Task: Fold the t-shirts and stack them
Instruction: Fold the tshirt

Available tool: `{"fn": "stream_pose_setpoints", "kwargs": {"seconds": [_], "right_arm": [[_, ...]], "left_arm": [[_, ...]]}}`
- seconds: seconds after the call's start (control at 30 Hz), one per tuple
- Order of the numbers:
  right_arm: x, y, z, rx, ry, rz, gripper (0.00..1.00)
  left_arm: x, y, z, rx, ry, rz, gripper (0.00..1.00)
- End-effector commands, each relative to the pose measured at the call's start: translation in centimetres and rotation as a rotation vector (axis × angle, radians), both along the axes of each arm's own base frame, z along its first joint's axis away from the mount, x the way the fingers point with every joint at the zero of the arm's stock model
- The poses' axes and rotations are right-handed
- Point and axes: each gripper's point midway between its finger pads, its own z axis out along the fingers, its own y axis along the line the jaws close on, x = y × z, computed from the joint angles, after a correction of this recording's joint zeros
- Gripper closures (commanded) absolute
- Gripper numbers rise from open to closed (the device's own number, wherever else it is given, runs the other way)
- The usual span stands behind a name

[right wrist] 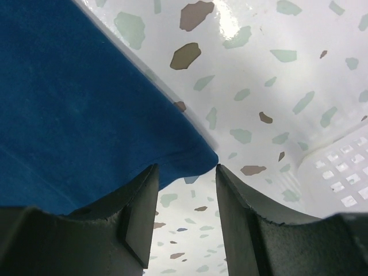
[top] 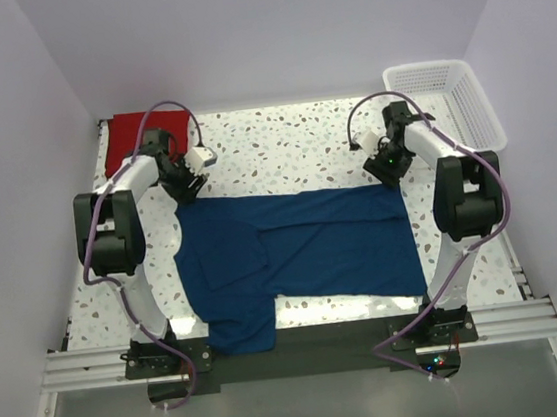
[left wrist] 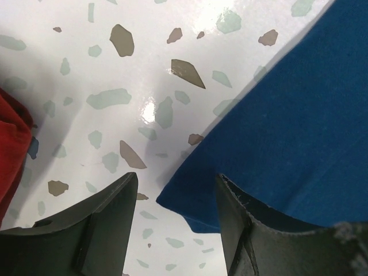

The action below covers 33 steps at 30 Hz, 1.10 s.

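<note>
The navy t-shirt (top: 299, 251) lies partly folded across the middle of the speckled table, one sleeve hanging over the near edge. The red t-shirt (top: 134, 136) lies folded at the far left corner; its edge shows in the left wrist view (left wrist: 11, 149). My left gripper (top: 188, 189) is open just above the navy shirt's far left corner (left wrist: 190, 201), which sits between its fingers. My right gripper (top: 387, 174) is open over the shirt's far right corner (right wrist: 195, 158), holding nothing.
A white lattice basket (top: 472, 96) stands at the far right corner; its wall shows in the right wrist view (right wrist: 339, 178). Purple walls close in the table on three sides. The aluminium rail (top: 304, 344) runs along the near edge.
</note>
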Motion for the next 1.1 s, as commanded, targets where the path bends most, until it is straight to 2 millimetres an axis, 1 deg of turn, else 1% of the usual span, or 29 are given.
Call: {"fn": "stream_pose_setpoints", "kwargs": {"seconds": [0.0, 0.13, 0.23, 0.33, 0.43, 0.47, 0.53, 0.57, 0.63, 0.67, 0.7, 0.8, 0.87, 0.93, 1.07], "right_arm": [[-0.1, -0.2, 0.0, -0.033, 0.011, 0.062, 0.52], [0.4, -0.8, -0.3, -0.071, -0.012, 0.076, 0.53], [0.6, -0.9, -0.9, -0.085, -0.006, 0.097, 0.55], [0.4, -0.9, -1.1, -0.089, 0.002, 0.118, 0.6], [0.3, -0.9, -1.4, -0.089, 0.009, 0.13, 0.62], [0.3, -0.9, -1.4, -0.088, 0.011, 0.132, 0.67], [0.3, -0.8, -1.6, -0.09, 0.016, 0.142, 0.73], [0.2, -0.9, -1.7, -0.091, 0.019, 0.144, 0.82], [0.1, -0.9, -2.0, -0.096, 0.03, 0.148, 0.91], [0.1, -0.9, -2.0, -0.099, 0.031, 0.149, 0.98], [0.3, -1.0, -1.9, -0.105, 0.024, 0.147, 1.0], [0.6, -1.0, -1.7, -0.109, 0.013, 0.147, 1.0], [0.8, -0.9, -1.3, -0.107, -0.006, 0.137, 1.0], [1.3, -1.3, -0.7, -0.123, -0.036, 0.12, 1.0], [2.0, -0.9, 0.8, -0.108, -0.09, 0.118, 1.0]], "left_arm": [[1.4, 0.7, 0.4, 0.018, -0.039, -0.016, 0.39], [1.5, 0.8, -0.2, 0.025, -0.031, -0.017, 0.38], [1.5, 1.0, -0.6, 0.028, -0.021, -0.019, 0.38], [1.6, 1.1, -0.7, 0.034, -0.025, -0.021, 0.38], [1.5, 1.1, -1.0, 0.038, -0.015, -0.029, 0.39], [1.4, 1.1, -1.1, 0.042, -0.013, -0.031, 0.39], [1.3, 1.3, -1.2, 0.048, -0.009, -0.032, 0.42], [1.3, 1.3, -1.2, 0.047, -0.01, -0.035, 0.44], [0.9, 1.4, -1.1, 0.045, 0.002, -0.038, 0.52], [0.8, 1.4, -1.0, 0.043, 0.006, -0.039, 0.56], [0.6, 1.5, -1.0, 0.043, 0.008, -0.038, 0.62], [0.3, 1.9, -0.6, 0.043, 0.004, -0.034, 0.72], [-0.1, 3.0, -0.5, 0.042, 0.007, -0.012, 0.75], [-0.5, 3.5, -0.7, 0.04, 0.011, -0.005, 0.78], [-0.7, 3.6, -0.6, 0.03, 0.012, -0.004, 0.81]]}}
